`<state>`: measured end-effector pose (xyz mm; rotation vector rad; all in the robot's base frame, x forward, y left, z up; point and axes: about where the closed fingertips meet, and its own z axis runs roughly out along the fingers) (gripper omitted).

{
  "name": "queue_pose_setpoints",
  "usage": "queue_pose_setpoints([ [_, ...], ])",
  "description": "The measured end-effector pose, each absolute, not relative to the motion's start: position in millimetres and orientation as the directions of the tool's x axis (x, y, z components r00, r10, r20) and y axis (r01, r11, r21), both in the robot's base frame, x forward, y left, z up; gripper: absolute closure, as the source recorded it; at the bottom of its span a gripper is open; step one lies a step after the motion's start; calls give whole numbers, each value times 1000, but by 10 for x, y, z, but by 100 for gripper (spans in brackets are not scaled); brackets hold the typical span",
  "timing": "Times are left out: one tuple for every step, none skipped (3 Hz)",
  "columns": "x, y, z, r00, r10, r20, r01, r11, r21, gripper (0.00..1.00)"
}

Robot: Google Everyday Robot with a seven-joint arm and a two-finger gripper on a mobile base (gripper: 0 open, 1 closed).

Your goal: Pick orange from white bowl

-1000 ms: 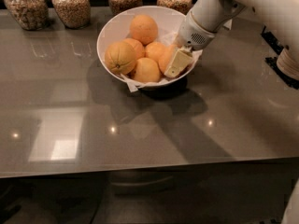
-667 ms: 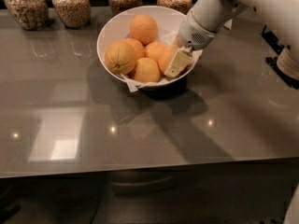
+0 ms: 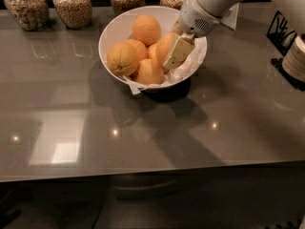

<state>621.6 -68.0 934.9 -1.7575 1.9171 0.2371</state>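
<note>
We're in the lift step, right over the white bowl (image 3: 108, 32) at the back of the grey countertop (image 3: 143, 137). The gripper (image 3: 173, 51) is down inside the bowl on its right side, with the arm coming in from the upper right. One cream finger pad (image 3: 179, 52) lies flat against the right flank of the orange (image 3: 162, 46), the deep-coloured, slightly oval one. The other finger is hidden behind the fruit, so we read this as the gripper clamped on the orange rather than seeing both contacts.

The orange is well inside the rim and hasn't cleared it. It stands a little prouder than its neighbours and in our view overlaps the front orange (image 3: 149, 72) below it and a smaller pale orange (image 3: 138, 46) to its left. The yellower orange with the stem dimple (image 3: 122, 58) is on the far left, and the top orange (image 3: 146, 29) is at the back.

To our eye the rest of the move calls for a straight vertical lift, slow enough that the smooth skin doesn't slip from the pads. It should also keep clear of the crumpled paper lining (image 3: 189, 67) beneath the gripper, so the lining doesn't drag up with it. Behind the bowl, the glass jars (image 3: 72, 5) are out of the way.
</note>
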Motion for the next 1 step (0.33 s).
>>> queue_pose_setpoints([
  [6139,-685,9741,32,-868,-495,-952,124,-278,100],
])
